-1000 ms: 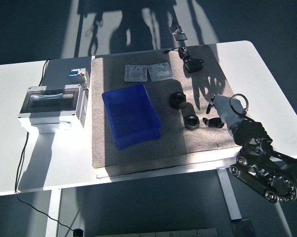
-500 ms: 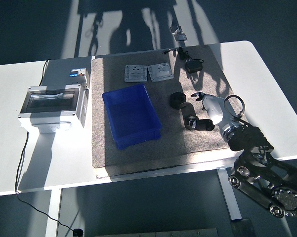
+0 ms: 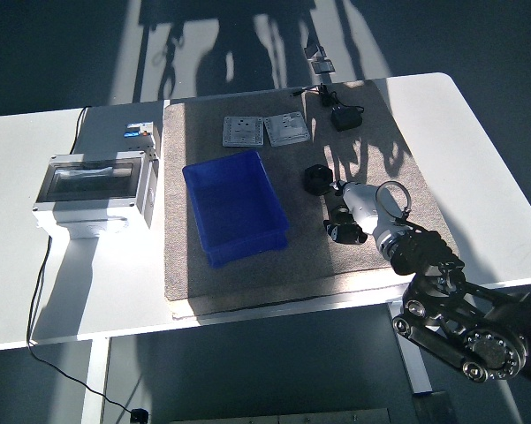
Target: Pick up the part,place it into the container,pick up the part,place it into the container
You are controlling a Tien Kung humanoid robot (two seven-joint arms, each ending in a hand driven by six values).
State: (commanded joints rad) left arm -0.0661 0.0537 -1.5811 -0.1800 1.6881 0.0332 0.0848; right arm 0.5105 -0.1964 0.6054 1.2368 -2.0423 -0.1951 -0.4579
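Saw a white table (image 3: 18, 265) with a grey mat (image 3: 185, 256) laid over its middle. Found a grey electrical box (image 3: 97, 185) with a clear lid well to the left of the blue bin (image 3: 236, 208), off the mat, and a thin black cable (image 3: 40, 291) trailing down from it past the table's near edge. Noted the blue bin itself on the mat. Spotted two grey switch plates (image 3: 265, 131) lying side by side just behind the bin. Found one black nut-like part (image 3: 317, 179) right of the bin, standing apart from it on the mat. Saw the right hand (image 3: 352, 212) reaching in from the lower right corner, just right of and nearer than that part, lowered over a second dark part (image 3: 343, 231), also right of the bin and mostly covered by the hand. Could not tell whether the fingers were clamped on it or merely resting over it. Noted a black power adapter (image 3: 345, 117) with its lead behind and to the right of the bin, at the mat's far edge.
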